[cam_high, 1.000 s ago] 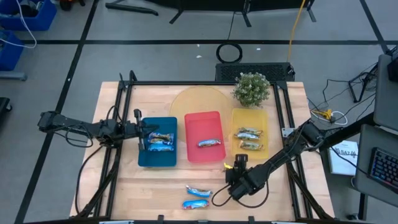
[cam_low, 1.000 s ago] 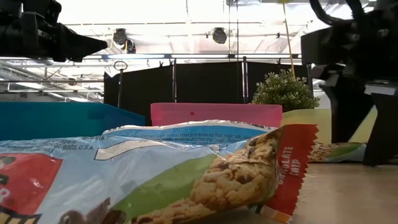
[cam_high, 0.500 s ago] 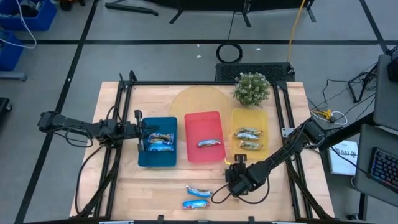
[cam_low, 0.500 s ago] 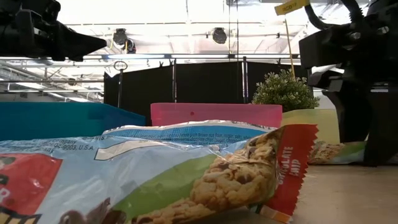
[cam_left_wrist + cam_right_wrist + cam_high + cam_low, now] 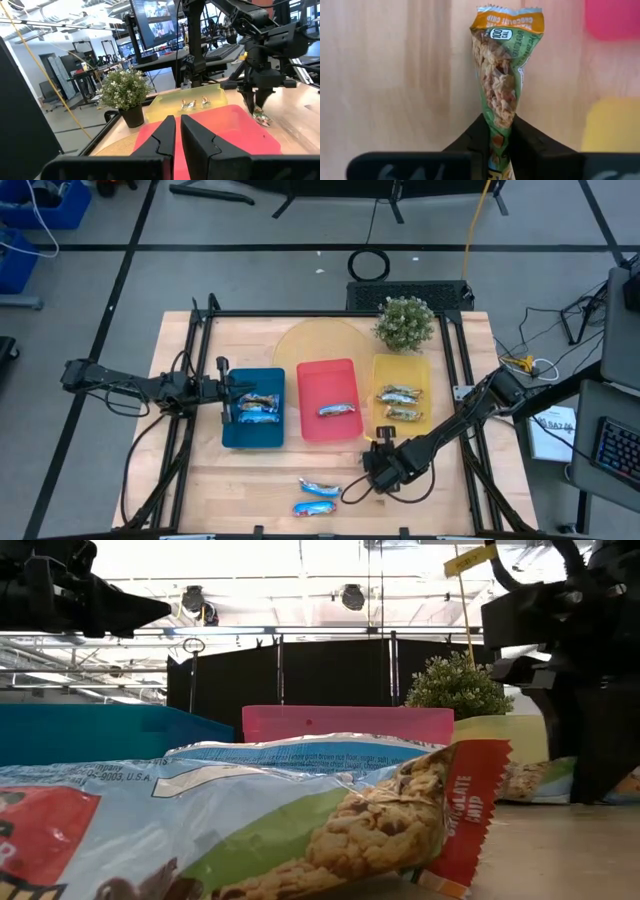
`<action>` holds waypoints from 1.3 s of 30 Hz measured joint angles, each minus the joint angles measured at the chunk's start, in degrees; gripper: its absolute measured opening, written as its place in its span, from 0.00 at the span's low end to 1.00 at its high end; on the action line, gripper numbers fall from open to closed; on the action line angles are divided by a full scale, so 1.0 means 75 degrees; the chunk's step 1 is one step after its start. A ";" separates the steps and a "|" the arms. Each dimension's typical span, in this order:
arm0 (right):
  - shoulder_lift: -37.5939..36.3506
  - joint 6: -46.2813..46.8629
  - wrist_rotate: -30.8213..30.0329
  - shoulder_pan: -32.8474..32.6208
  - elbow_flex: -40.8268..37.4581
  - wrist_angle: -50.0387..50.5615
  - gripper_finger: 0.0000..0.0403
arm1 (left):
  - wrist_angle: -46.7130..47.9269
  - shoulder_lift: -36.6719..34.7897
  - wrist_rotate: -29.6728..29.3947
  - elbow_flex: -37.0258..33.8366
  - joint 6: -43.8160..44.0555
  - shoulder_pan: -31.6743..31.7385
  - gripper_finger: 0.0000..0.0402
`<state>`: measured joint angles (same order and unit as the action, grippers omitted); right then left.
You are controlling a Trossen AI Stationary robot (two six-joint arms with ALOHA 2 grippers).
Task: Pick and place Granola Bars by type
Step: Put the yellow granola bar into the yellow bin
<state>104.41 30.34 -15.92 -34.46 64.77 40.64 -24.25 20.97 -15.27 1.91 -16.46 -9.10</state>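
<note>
Meanwhile, the right gripper (image 5: 501, 132) pinches a green chocolate-chip granola bar (image 5: 505, 70) on the table just before the yellow tray (image 5: 401, 393), bar pointing left; the left gripper (image 5: 177, 131), fingers together, hovers over the blue tray (image 5: 252, 432).

1. on the green bar (image 5: 502, 85) in the right wrist view we read "chocolate chip" along its orange end, and "100 cal" in a small badge just under that band.
2. on the big wrapper (image 5: 250, 830) filling the low view we read "chocolate chip" on its red end flap; left of that flap, on the blue part, we make out "u.s.a." after some digits we cannot read surely.
3. the fine print across that wrapper's top edge is too small for us.
</note>
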 joint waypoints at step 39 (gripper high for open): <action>-0.8761 -0.2754 -0.1777 0.2555 -0.4855 -0.1915 0.09 | 0.0061 0.0000 0.0023 0.0000 0.0532 0.0000 0.09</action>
<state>38.70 9.68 -29.24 -15.30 28.36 26.28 -23.79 20.97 -15.09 1.91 -12.48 -9.10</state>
